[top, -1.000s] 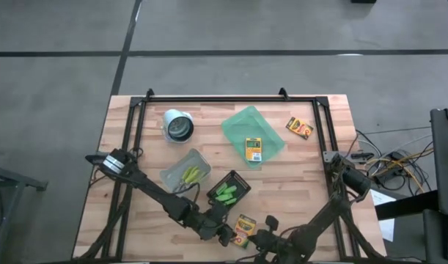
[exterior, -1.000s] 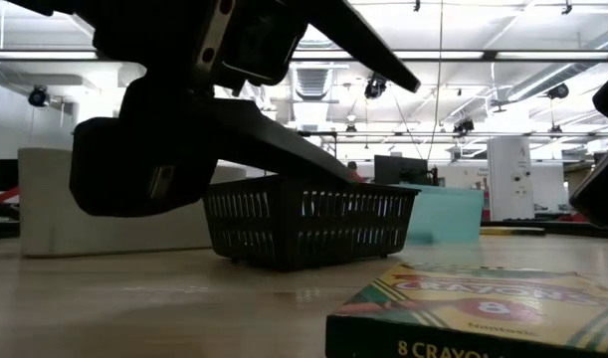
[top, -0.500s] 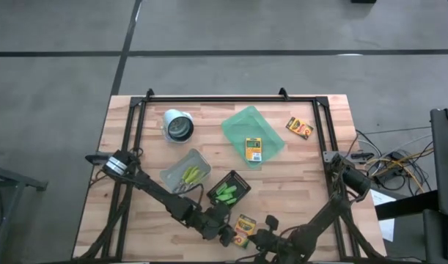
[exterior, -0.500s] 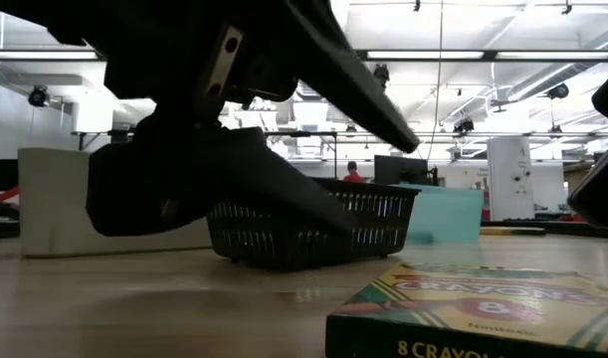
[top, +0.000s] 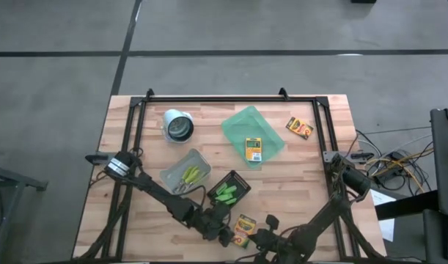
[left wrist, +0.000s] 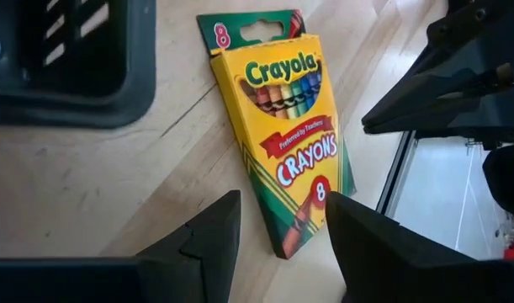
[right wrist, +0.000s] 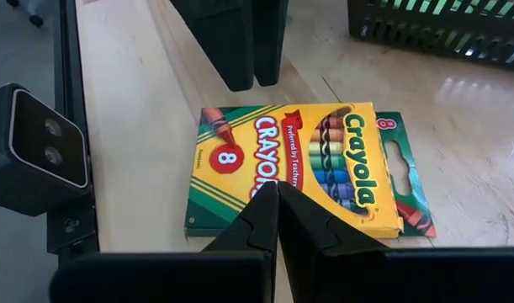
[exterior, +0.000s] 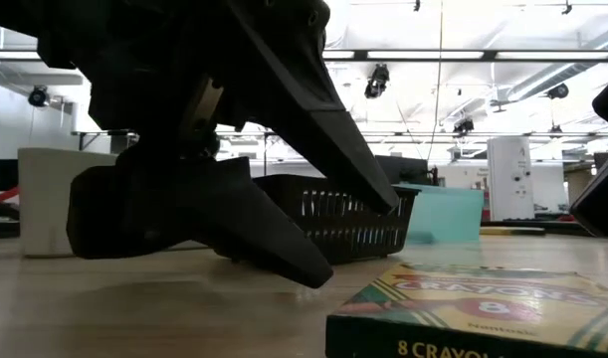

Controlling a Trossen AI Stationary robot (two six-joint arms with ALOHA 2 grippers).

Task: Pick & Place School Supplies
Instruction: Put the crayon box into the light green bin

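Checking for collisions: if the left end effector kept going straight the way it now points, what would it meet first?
Most likely the crayon box lying flat on the table. The left end effector is open, its fingers either side of the box's near end; height above it is unclear.

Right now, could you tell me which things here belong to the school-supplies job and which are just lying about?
Job: three crayon boxes; green markers; scissors.
Lying about: black basket, clear bin, green tray, white cup.

Three yellow-and-green crayon boxes lie flat: one at the table's near edge, one in the green tray, one far right. Green markers fill the black basket.
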